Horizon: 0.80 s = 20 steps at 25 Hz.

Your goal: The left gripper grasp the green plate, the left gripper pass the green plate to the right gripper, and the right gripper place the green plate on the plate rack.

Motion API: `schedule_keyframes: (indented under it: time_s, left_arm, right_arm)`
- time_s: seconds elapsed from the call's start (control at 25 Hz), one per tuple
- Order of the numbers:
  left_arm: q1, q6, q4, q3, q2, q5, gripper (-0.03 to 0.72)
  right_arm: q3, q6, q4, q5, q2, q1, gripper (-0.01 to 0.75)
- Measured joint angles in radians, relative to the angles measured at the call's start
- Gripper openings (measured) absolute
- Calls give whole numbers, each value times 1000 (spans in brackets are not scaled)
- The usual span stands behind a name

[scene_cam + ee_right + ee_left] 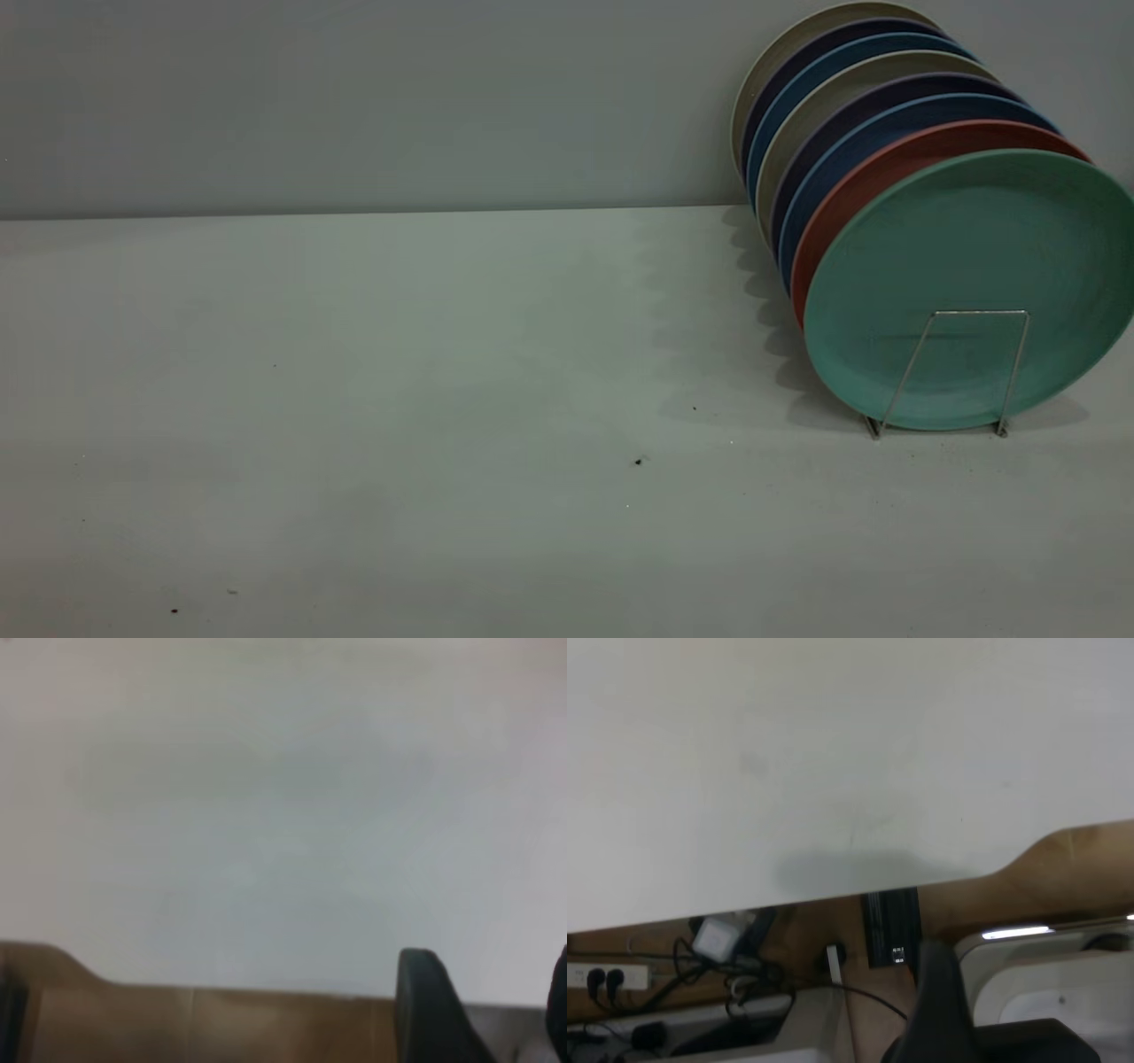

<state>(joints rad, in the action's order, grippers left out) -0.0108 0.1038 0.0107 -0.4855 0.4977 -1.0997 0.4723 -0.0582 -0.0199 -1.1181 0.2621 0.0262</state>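
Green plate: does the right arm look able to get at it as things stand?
Probably yes, with a long reach: the green plate stands frontmost in the plate rack, its face uncovered. The right gripper is off at the table's edge.

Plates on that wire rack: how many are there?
8, all standing on edge in the wire rack at the table's right: a green plate in front, a pink one behind it, then blue, dark and beige ones. More may hide behind.

There are no words, numbers or signs to read here. The plates are plain. The table is plain too. The things on the floor below the table are too blurry to show any letters.
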Motion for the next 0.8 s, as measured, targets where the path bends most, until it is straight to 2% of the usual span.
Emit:
schedule_keyframes:
  time_s: [0.36,0.8]
  left_arm:
    - [0,1,0,0,-65,-2,591]
    - [-1,0,1,0,-139,-4,591]
  right_arm:
    - [0,0,-4,-9,-262,4,339]
    - [0,0,-4,-17,-279,4,339]
